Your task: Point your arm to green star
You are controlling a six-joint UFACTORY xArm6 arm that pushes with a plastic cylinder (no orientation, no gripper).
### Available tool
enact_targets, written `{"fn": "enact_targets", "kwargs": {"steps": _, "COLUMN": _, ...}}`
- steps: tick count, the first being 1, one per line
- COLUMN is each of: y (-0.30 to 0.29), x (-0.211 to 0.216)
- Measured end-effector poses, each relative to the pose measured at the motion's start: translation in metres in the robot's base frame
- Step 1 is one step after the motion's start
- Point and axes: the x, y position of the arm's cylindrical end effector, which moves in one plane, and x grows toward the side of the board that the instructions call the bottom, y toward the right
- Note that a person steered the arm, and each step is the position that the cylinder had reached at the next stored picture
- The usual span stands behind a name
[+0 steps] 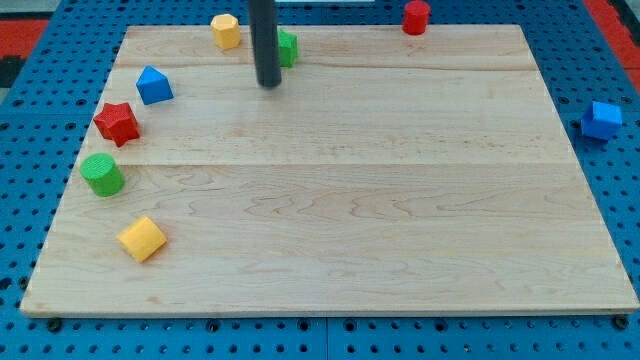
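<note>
My tip (268, 85) sits at the frame's upper middle, just left of and below a green block (287, 47) half hidden behind the rod (presumably the green star, its shape unclear), so the pointing looks nearly complete. No pincer exists.

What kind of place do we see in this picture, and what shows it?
Probably a robotics lab bench. A wooden board lies on a blue perforated base, small coloured blocks such as the red star sit on it, and my tip stands beside the green block.
</note>
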Motion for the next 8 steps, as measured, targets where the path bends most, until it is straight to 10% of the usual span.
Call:
{"fn": "enact_targets", "kwargs": {"steps": 1, "y": 0.067, "x": 0.066}}
{"fn": "enact_targets", "kwargs": {"steps": 2, "y": 0.065, "x": -0.077}}
{"fn": "enact_targets", "kwargs": {"steps": 3, "y": 0.01, "x": 0.005}}
{"fn": "enact_targets", "kwargs": {"steps": 4, "y": 0.089, "x": 0.029}}
{"fn": "enact_targets", "kwargs": {"steps": 5, "y": 0.055, "x": -0.085}}
{"fn": "enact_targets", "kwargs": {"steps": 6, "y": 0.004, "x": 0.027}}
{"fn": "enact_targets", "kwargs": {"steps": 7, "y": 0.09, "x": 0.047}}
{"fn": "enact_targets", "kwargs": {"steps": 8, "y": 0.057, "x": -0.06}}
